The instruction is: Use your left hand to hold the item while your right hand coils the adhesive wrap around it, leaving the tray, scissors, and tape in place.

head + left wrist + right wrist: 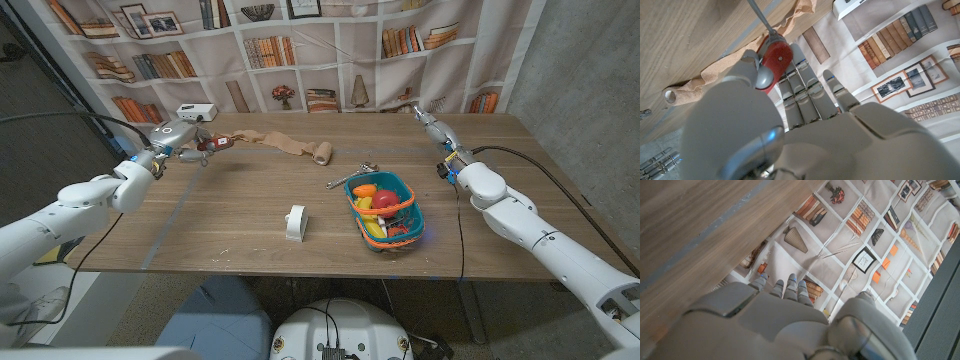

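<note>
Left hand (178,137) grips a red-handled tool (215,144) beside the tan wrap (290,146); right hand (432,124), well apart from it, hangs open and empty.

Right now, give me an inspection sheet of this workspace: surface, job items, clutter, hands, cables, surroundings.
Surface: wooden table, bare patches between things.
Job's things: red-handled tool held at far left; tan wrap lying on the table behind it, partly unrolled; white tape roll mid-table; teal basket of colourful items; metal tool beside it.
Clutter: white box at the far edge.
Hands: left hand grips the tool; right hand holds nothing.
Cables: black cable along right arm.
Surroundings: bookshelf-print backdrop.
</note>
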